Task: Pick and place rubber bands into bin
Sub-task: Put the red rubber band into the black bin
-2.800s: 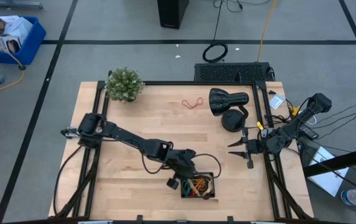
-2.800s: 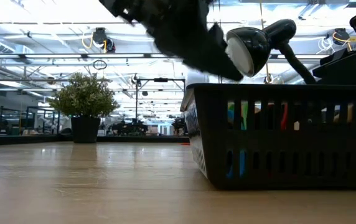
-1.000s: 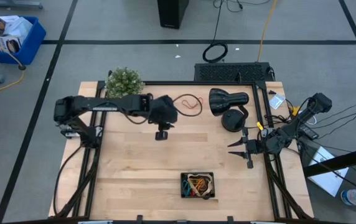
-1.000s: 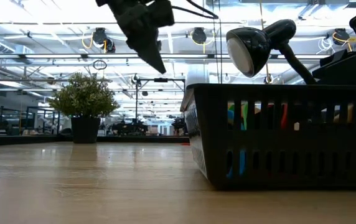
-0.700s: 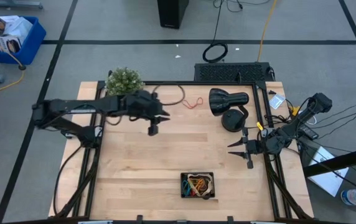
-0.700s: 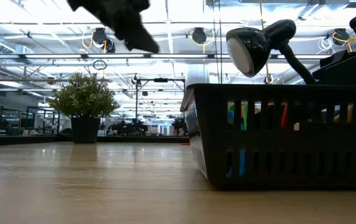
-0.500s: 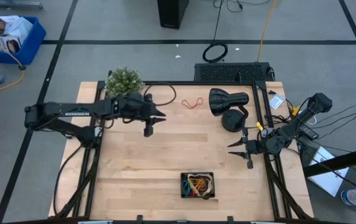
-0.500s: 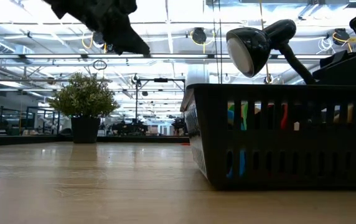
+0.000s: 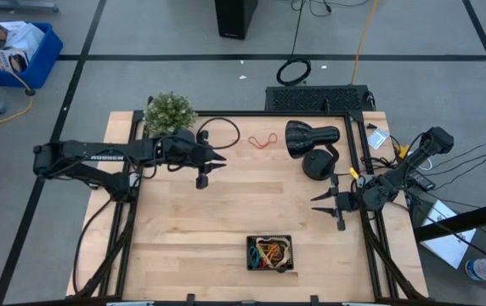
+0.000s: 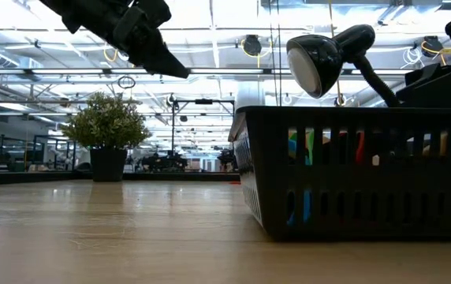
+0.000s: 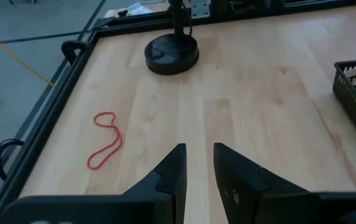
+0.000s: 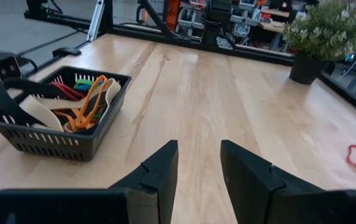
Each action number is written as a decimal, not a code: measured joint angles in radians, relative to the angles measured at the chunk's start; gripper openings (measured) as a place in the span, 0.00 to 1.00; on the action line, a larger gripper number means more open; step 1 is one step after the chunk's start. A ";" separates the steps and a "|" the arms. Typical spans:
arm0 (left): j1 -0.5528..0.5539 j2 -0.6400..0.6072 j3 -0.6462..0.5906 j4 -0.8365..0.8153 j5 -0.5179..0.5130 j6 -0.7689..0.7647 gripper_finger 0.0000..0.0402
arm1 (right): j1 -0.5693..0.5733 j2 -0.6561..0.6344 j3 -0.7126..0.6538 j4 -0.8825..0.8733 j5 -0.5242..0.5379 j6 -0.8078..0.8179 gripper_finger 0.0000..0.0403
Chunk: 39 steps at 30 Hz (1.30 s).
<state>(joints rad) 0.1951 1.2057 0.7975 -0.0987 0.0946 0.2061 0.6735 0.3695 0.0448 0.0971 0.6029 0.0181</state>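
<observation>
One thin red rubber band (image 9: 264, 140) lies loose on the light wooden table (image 9: 183, 229) near the far edge, between one small potted green plant (image 9: 170, 114) and one black desk lamp (image 9: 309, 136). The small black slotted bin (image 9: 270, 254) sits near the front edge, holding a tangle of orange, tan, red and green bands. The left gripper (image 9: 216, 161) hovers beside the plant, fingers slightly apart, empty. The right gripper (image 9: 317, 202) waits at the right edge, fingers apart, empty

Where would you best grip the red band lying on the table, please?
Probably from straight above, at the narrow waist of the red band: it lies flat in a pinched loop, strands closest there. The left pincer, fingers a little apart, is nearest; the bin sits toward the front.
</observation>
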 joint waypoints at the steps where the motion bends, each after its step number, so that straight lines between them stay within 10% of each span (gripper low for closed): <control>1: 0.000 0.000 0.000 -0.001 0.000 -0.002 0.22 | 0.000 0.000 0.000 0.000 0.000 -0.017 0.29; 39: -0.003 0.000 0.000 0.203 0.016 -0.129 0.22 | 0.000 0.000 0.000 0.003 0.002 -0.172 0.29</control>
<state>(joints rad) 0.1920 1.2057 0.7979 0.1046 0.1109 0.0768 0.6736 0.3698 0.0448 0.1005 0.6049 -0.1544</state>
